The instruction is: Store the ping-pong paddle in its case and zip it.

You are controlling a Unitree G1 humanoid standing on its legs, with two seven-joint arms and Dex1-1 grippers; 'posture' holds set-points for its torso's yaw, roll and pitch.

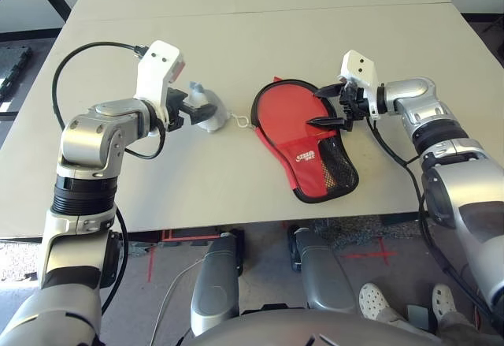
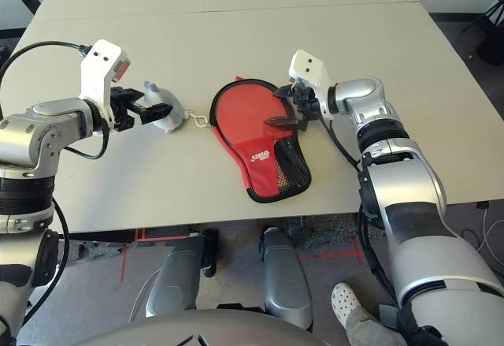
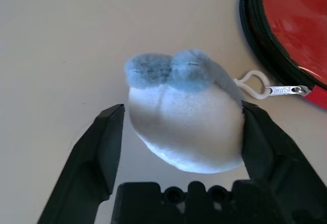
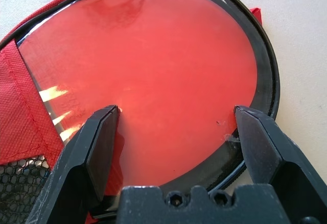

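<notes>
Red case (image 1: 287,113), paddle (image 4: 163,66) seemingly inside, lies below the empty, wide-open right jaws; left jaws stand open around the plush (image 3: 184,127), ungripped. Close squarely, pin the case, draw gently.

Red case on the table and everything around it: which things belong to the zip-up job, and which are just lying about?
Job:
- case
- zipper pull
- plush, apparently its grip, joined by the white loop
- paddle: can't confirm it's inside

Lying about:
- red floor tape
</notes>
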